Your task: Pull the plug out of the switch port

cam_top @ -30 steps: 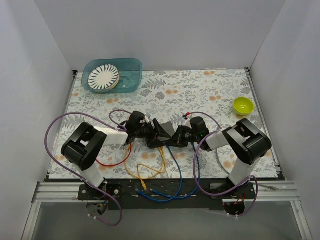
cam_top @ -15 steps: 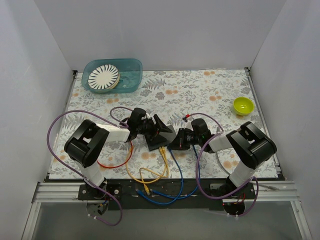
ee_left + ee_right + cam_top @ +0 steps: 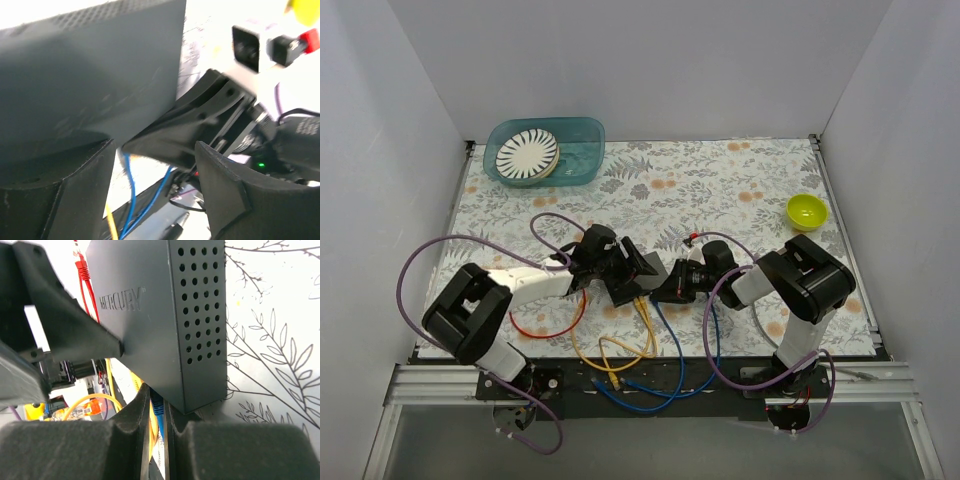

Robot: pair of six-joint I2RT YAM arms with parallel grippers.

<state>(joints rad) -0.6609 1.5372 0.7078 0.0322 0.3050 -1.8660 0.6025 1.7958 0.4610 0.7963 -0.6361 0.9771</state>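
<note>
The switch (image 3: 632,270) is a flat black box, tilted up off the mat between my two grippers. My left gripper (image 3: 608,264) touches it from the left, part open; in the left wrist view (image 3: 155,150) the fingers (image 3: 60,195) stand wide apart on the box's (image 3: 90,75) lower edge. My right gripper (image 3: 667,284) comes in from the right. In the right wrist view it (image 3: 156,412) is shut on a blue plug (image 3: 158,409) that meets the socket edge of the switch (image 3: 165,315). The socket itself is hidden.
Yellow (image 3: 620,345) and blue cables trail from the switch to the near edge; a red one lies at the left. A teal tub (image 3: 582,150) holding a striped plate (image 3: 527,153) stands at the back left. A yellow-green bowl (image 3: 807,211) stands at the right.
The left arm's elbow has swung down toward the near left. The switch has tipped and shifted slightly left with both grippers still on it.
</note>
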